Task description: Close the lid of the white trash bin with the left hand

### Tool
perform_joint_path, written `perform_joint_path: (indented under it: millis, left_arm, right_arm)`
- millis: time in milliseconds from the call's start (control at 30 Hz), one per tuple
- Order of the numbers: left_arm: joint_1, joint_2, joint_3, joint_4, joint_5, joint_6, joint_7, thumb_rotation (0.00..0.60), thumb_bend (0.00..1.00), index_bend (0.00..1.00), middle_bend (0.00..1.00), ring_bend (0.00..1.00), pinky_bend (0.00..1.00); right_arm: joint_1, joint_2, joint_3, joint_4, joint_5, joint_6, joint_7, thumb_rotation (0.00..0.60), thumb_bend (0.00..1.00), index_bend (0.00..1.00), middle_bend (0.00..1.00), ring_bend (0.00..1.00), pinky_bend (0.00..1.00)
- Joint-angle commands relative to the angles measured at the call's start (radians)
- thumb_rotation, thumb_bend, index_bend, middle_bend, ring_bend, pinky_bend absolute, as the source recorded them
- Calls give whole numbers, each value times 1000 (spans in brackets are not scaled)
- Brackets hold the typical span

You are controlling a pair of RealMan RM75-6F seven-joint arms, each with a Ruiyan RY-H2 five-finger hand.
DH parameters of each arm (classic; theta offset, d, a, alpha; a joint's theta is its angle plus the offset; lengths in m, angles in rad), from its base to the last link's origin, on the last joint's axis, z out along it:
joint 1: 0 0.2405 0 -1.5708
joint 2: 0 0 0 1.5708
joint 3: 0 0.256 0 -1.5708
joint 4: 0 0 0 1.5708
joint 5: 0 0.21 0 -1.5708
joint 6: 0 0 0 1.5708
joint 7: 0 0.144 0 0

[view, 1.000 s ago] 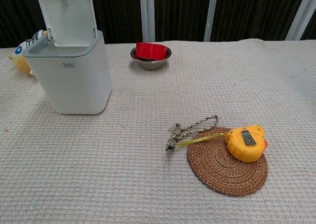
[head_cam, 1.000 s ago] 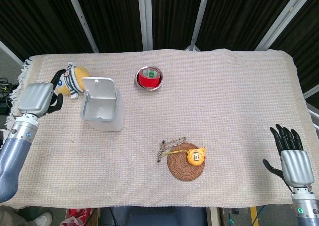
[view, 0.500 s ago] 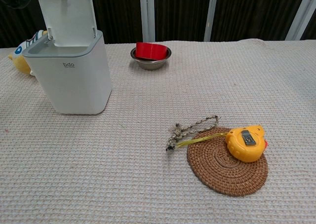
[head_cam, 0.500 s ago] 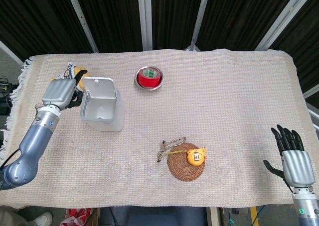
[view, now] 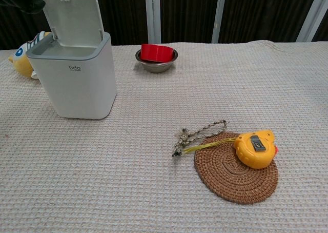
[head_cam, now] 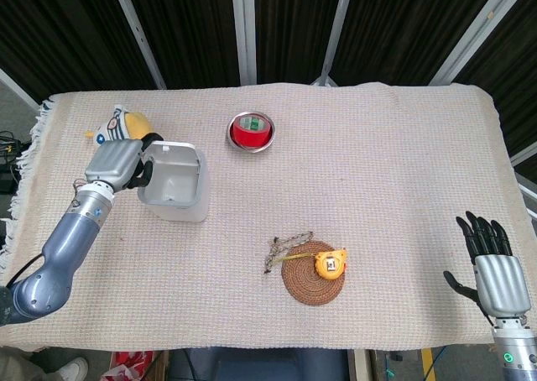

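White trash bin [head_cam: 174,185] stands on the tabletop's [head_cam: 377,154] left side, its lid [view: 73,15] raised. The left robot hand [head_cam: 117,163] sits against the bin's left rim, fingers curled toward the lid. At far right the right robot hand [head_cam: 493,268] hangs with fingers spread, holding nothing.

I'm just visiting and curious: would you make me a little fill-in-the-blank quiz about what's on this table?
1. The lid of the white trash bin is ____.
2. The yellow tape measure rests on a round woven ____.
3. The metal bowl holds something coloured ____.
4. The hand beside the bin is the robot's ____ hand.

Missing words: open; mat; red; left
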Motion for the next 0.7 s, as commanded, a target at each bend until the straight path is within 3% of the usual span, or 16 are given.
perform_joint_path:
  millis: [33,367,700]
  left_arm:
    - [-2,21,5,-23,0,-20,-24,600,660,222,1000,960,954]
    - [-4,111,47,-100,18,-123,-82,600,660,230,1000,960,956]
    - [7,153,114,-140,74,-152,-130,600,660,230,1000,960,956]
  right_arm:
    - [-1,0,-1,-1,-2,1,-2,600,238,0,0,0,0]
    - [-2,0,-2,-4,-3,2,-1,600,237,0,0,0,0]
    - [-4,2,-3,-8,-5,4,2,600,237,0,0,0,0]
